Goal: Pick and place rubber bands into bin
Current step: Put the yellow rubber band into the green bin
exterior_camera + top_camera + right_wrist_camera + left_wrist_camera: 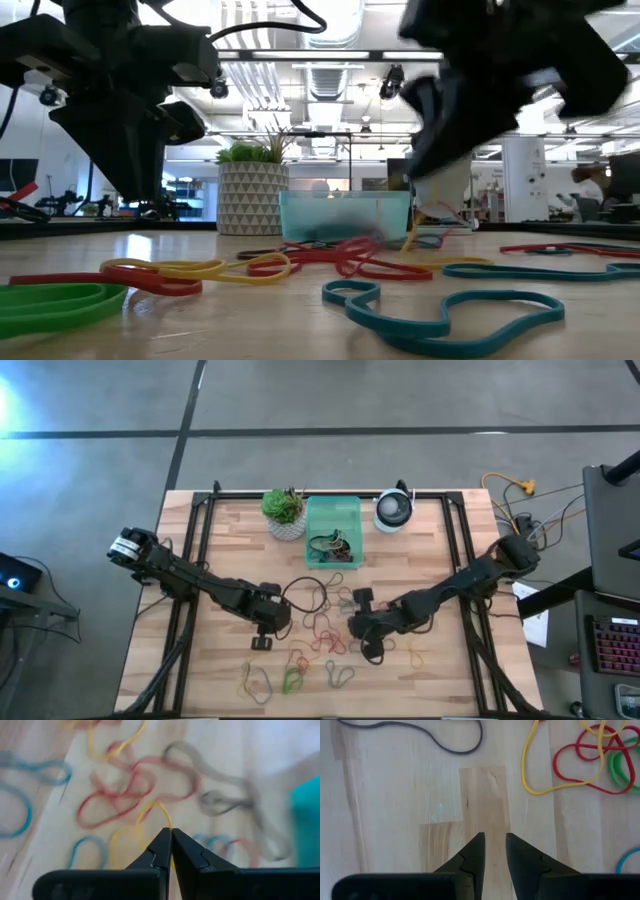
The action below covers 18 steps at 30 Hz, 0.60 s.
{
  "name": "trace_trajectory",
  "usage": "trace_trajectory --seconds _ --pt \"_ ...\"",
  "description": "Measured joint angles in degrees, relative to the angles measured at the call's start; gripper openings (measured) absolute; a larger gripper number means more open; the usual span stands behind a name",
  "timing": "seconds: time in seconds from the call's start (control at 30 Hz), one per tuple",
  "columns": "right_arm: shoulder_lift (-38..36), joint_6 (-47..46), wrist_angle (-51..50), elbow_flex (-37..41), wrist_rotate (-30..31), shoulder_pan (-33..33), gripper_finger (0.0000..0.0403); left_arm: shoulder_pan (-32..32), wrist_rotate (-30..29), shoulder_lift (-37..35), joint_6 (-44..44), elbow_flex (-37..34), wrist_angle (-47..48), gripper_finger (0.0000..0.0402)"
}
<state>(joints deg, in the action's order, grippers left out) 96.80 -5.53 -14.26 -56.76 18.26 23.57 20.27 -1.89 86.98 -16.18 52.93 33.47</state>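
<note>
Several rubber bands (334, 546) already lie in the bin (333, 510); many more (318, 636) litter the table (220, 520).
The right gripper (171, 836) hangs low mid-table, fingers pinching a yellow band (156, 808). The left gripper (494, 840), slightly parted, hovers over bare wood.
</note>
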Motion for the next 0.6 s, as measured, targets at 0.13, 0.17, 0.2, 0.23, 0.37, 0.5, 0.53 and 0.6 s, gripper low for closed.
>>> trace_trajectory --seconds 0.13,0.17,0.2,0.23,0.37,0.5,0.53,0.6 --pt "-3.65 4.50 -3.91 -3.68 4.92 -0.04 0.0008 0.00 0.01 0.00 0.02 -0.04 -0.07 0.0061" --pt "-4.40 5.64 -4.75 -4.57 5.89 -0.05 0.0008 0.00 0.02 0.00 0.02 -0.07 -0.03 0.0061" --pt "-5.29 6.88 -5.70 -5.53 6.78 -0.12 0.0009 0.00 0.02 0.00 0.02 -0.09 -0.01 0.0061" --pt "-6.02 8.09 -6.49 -6.48 7.75 -0.15 0.0008 0.00 0.02 0.00 0.04 -0.09 -0.08 0.0061" --pt "-8.77 14.49 -8.93 -10.71 13.81 -1.40 0.0008 0.00 0.04 0.00 0.04 -0.09 -0.07 0.0061" --pt "-10.53 20.80 -9.20 -13.18 16.48 -5.43 0.0008 0.00 0.04 0.00 0.04 -0.09 -0.35 0.0061" --pt "-10.92 21.64 -9.21 -13.51 16.48 -6.93 0.0008 0.00 0.04 0.00 0.04 -0.09 -0.31 0.0061" --pt "-11.35 22.51 -9.22 -13.84 16.48 -10.40 0.0008 0.00 0.07 0.00 0.04 -0.09 -0.47 0.0061"
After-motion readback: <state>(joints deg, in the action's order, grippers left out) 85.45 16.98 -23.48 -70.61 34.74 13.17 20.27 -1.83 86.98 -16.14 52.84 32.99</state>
